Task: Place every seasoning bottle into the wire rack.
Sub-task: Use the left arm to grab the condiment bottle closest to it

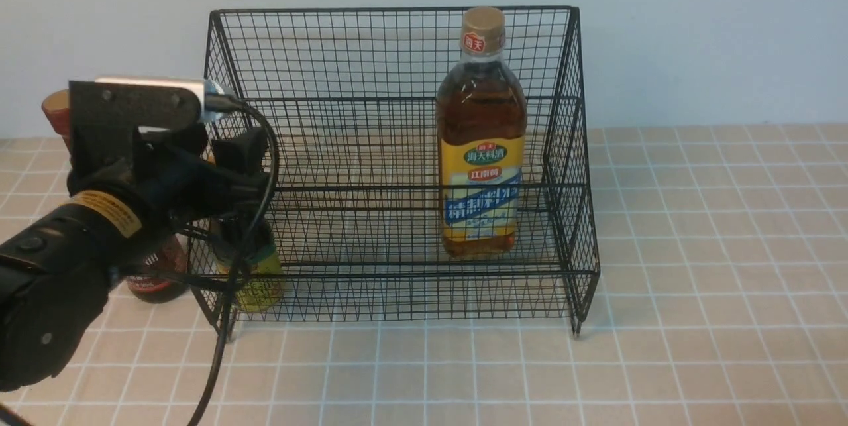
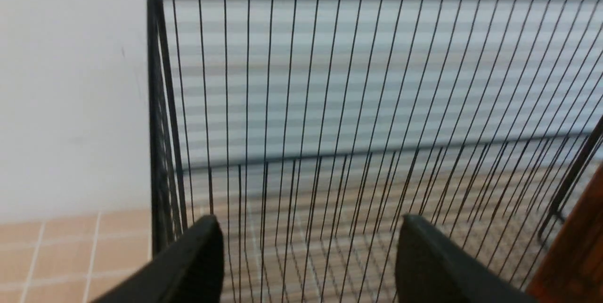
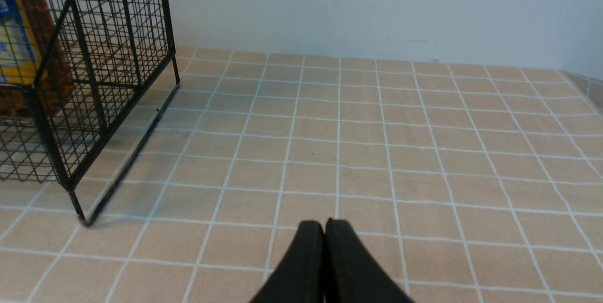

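Left hand [image 2: 308, 246] is hanging open, empty, over the small bottle [image 1: 258, 273] inside the wire rack [image 1: 397, 48]; right hand [image 3: 325, 227] is resting shut. Amber bottle [image 1: 481, 148] is standing inside; long-necked bottle [image 1: 156, 277], outside, is awaiting the next grasp.

"海天" and "精制料酒" on amber bottle [image 1: 481, 141]

Wire rack [image 1: 391, 10]: one is standing here.
Seasoning bottles: three are showing (amber bottle [image 1: 481, 148], small bottle [image 1: 264, 280], and a partly hidden dark bottle [image 1: 159, 280]).
Grippers: two are appearing, left gripper [image 2: 308, 232] and right gripper [image 3: 325, 227].
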